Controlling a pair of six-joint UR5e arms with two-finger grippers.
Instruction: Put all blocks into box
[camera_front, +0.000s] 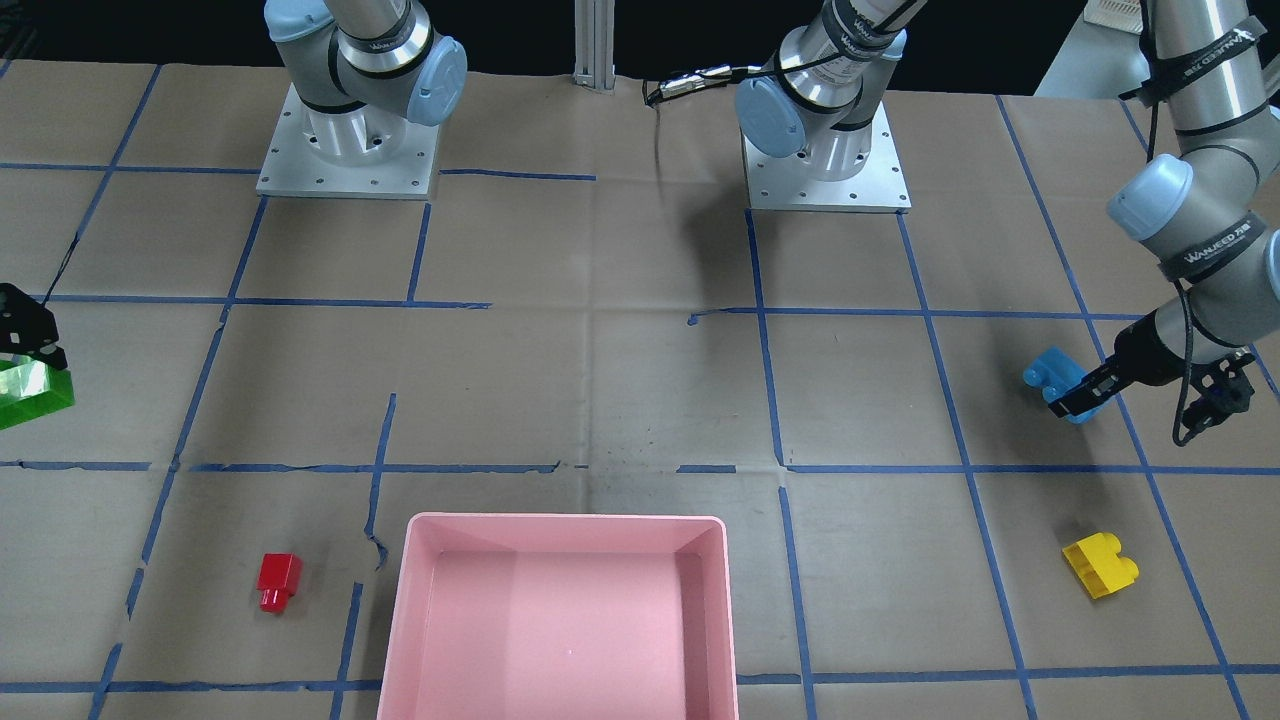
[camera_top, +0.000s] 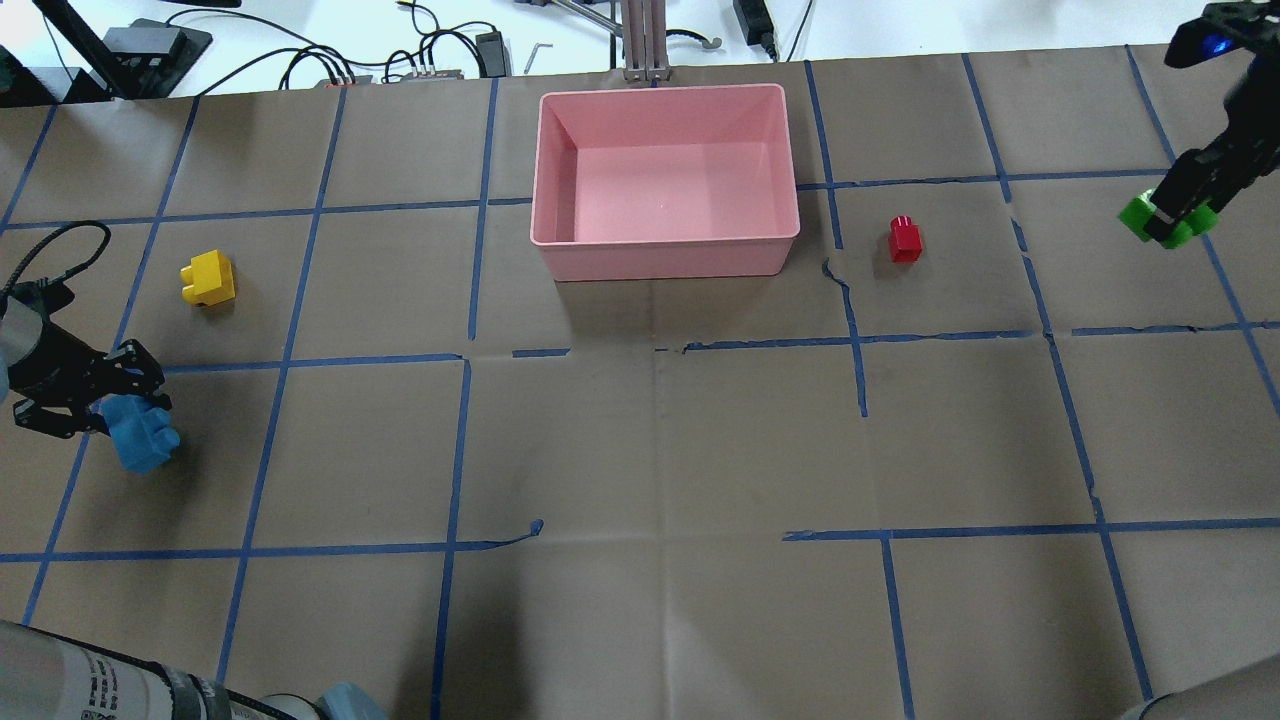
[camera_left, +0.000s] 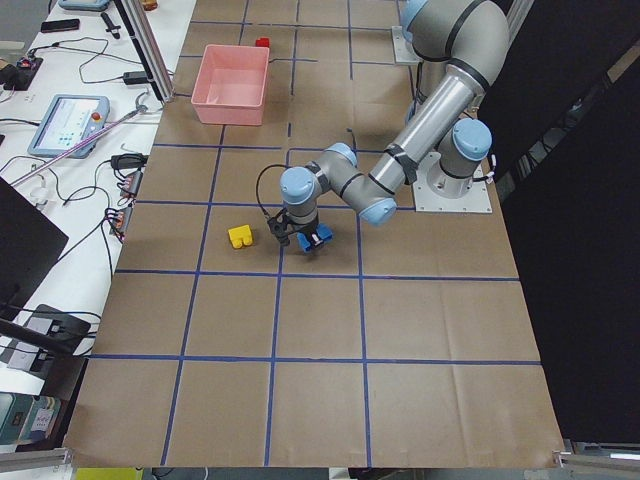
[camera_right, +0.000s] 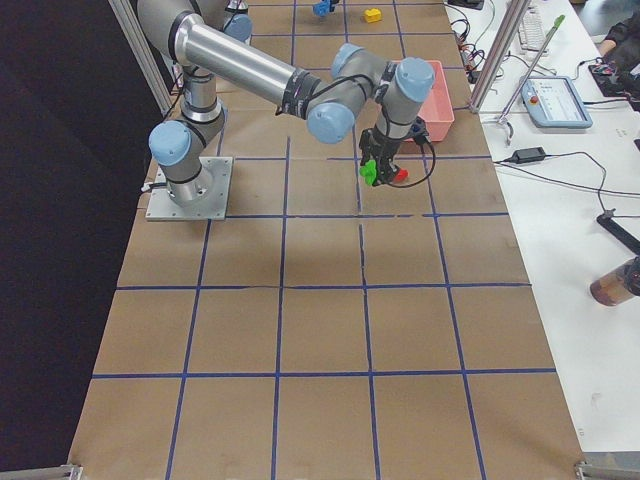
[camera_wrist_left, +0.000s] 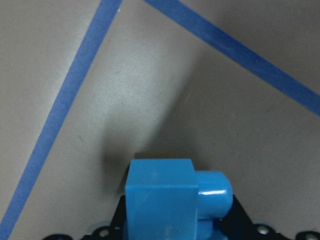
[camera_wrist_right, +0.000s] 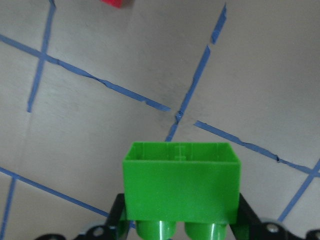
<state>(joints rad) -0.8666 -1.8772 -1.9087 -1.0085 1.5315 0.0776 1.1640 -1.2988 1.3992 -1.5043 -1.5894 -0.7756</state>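
Note:
My left gripper (camera_front: 1078, 396) is shut on the light-blue brick (camera_front: 1052, 372) and holds it just above the paper; the brick fills the bottom of the left wrist view (camera_wrist_left: 165, 200). My right gripper (camera_top: 1168, 212) is shut on the green brick (camera_top: 1140, 214), which also shows in the right wrist view (camera_wrist_right: 180, 187), held above the table. The yellow brick (camera_top: 208, 277) lies on the table near the left gripper. The red brick (camera_top: 906, 240) lies to the right of the pink box (camera_top: 665, 262). The box holds nothing.
The table is covered in brown paper with a blue tape grid. Both arm bases (camera_front: 345, 150) stand at the robot's edge. Cables and devices (camera_top: 330, 65) lie beyond the far edge, behind the box.

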